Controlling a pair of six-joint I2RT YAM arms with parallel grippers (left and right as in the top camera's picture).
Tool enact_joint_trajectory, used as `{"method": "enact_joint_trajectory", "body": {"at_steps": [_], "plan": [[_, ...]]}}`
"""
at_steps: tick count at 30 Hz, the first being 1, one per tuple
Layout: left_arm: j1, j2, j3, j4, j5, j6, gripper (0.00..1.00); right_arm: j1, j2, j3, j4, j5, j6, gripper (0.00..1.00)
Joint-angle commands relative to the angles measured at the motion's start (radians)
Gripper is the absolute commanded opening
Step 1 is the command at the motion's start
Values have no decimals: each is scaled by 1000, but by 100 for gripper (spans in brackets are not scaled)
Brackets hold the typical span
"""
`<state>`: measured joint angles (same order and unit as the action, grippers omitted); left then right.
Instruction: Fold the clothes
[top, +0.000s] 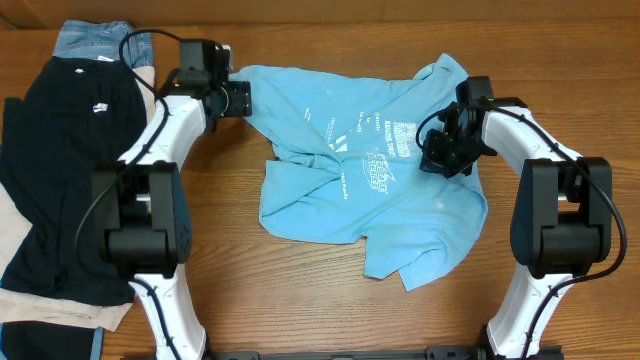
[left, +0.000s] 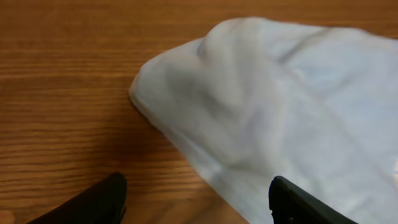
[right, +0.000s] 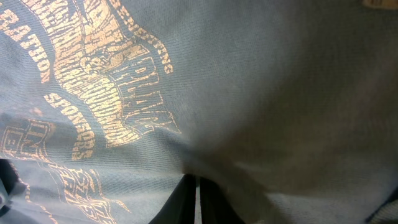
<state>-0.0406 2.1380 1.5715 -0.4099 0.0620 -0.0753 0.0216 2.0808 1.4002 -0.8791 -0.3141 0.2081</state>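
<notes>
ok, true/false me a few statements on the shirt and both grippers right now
1. The light sky-blue short-sleeved T-shirt is neatly folded. False: it lies rumpled on the wooden table.
2. The left gripper is open at the shirt's edge. True.
3. The right gripper is open. False: it is shut, pinching the shirt.
4. A black T-shirt with a small white logo lies beside the left arm. True.

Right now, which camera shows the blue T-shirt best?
Overhead: it shows the whole blue T-shirt, crumpled on the table. The left wrist view catches only one pale blurred edge of it; the right wrist view is a close-up of its print and fabric.
</notes>
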Motion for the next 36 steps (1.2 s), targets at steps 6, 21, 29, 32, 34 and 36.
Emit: {"method": "enact_joint_trajectory", "body": {"at_steps": [6, 21, 29, 32, 34, 36], "plan": [[4, 68, 11, 69, -77, -8, 76, -3, 26, -8, 7, 39, -7, 9], [20, 185, 12, 258, -62, -8, 36, -3, 26, -8, 0, 43, -7, 10], [32, 183, 52, 223, -62, -11, 7, -3, 26, -8, 0, 43, -7, 12], [36, 182, 122, 136, -78, -9, 5, -3, 26, -8, 0, 43, -6, 12], [42, 182, 190, 56, -102, -6, 4, -3, 26, -8, 0, 43, -7, 12], [53, 182, 275, -31, -132, 21, 4, -3, 26, -8, 0, 43, -7, 12]]}}
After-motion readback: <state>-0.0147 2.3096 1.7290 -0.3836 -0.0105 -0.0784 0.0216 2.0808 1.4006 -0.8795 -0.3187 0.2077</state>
